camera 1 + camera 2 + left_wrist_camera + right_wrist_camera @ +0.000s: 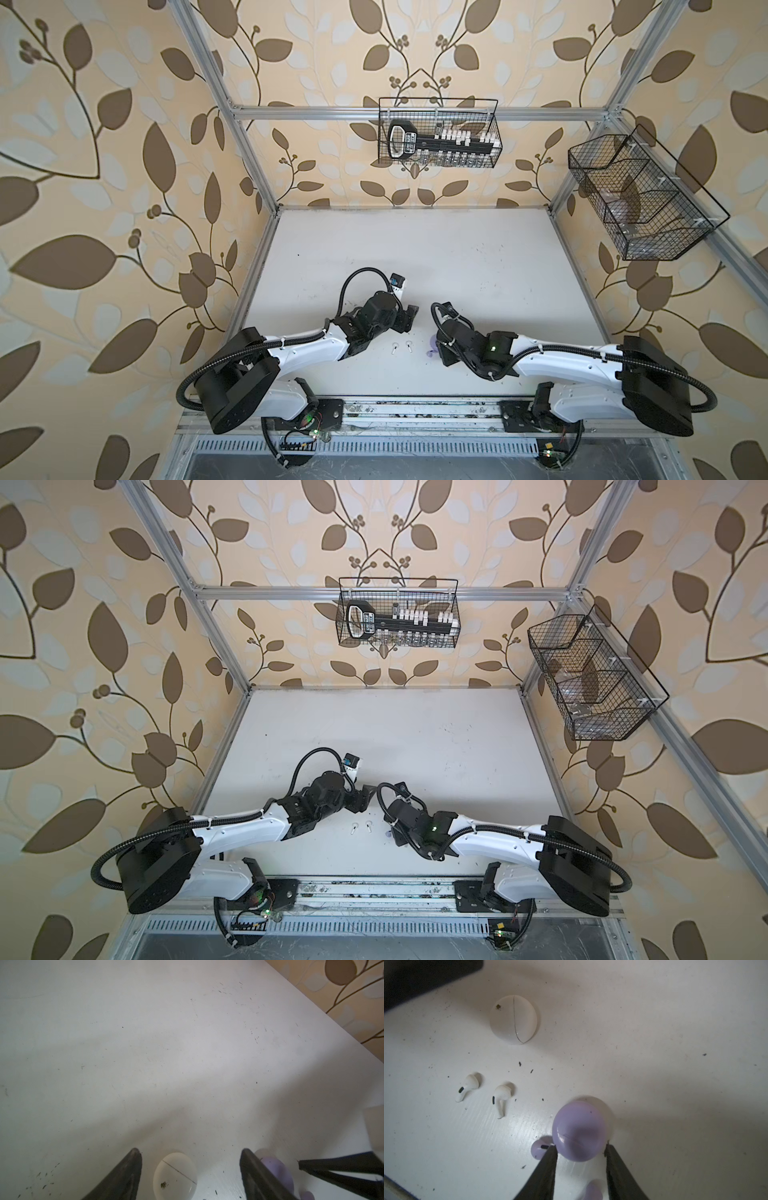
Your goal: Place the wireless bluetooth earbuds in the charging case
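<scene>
Earbuds: tiny stemmed plastic, white and lilac, on speckled white surface; leaf-patterned walls; left end effector apart; right end effector grip unclear.

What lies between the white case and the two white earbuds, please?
Only bare table with a few dark specks separates white case and white earbuds, in the right wrist view.

White charging case: round, shut, seam showing, on the desk. White earbuds: stemmed, lying side by side, near it. Lilac charging case: round, shut. Lilac earbuds: just beside it, the second blurred.
</scene>
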{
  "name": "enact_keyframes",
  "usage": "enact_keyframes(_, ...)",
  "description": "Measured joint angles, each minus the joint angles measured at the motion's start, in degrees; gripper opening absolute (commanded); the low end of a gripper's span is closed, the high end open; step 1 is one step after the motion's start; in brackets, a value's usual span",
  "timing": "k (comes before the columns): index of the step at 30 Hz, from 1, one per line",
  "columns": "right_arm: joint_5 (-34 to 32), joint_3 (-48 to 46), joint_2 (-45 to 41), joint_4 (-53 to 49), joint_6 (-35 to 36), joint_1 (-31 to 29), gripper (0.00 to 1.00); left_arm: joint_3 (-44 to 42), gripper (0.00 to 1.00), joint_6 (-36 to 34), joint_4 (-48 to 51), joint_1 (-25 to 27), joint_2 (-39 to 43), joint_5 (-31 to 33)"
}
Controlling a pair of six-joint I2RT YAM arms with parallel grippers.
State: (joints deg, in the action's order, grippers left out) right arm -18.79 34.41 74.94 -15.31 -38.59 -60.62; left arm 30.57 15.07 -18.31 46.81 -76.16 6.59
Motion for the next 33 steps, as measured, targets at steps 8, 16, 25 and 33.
enact_keyframes(8,0.39,0.96,4.15,0.09,-0.85,0.74,0.61,-0.24,0.77,0.0,-0.52,0.0,-1.14,-0.04)
enact_keyframes(16,0.37,3.32,7.32,-0.07,-1.03,1.01,0.49,-0.24,0.78,0.0,-0.55,0.0,-1.2,-0.04)
enact_keyframes(25,-1.49,5.03,8.66,-2.69,-0.85,3.61,0.49,-0.24,0.78,0.0,-0.44,0.0,-1.18,-0.04)
enact_keyframes(33,-2.95,5.01,8.37,-3.37,-0.55,9.99,0.5,-0.24,0.79,0.0,-0.37,0.0,-1.16,-0.04)
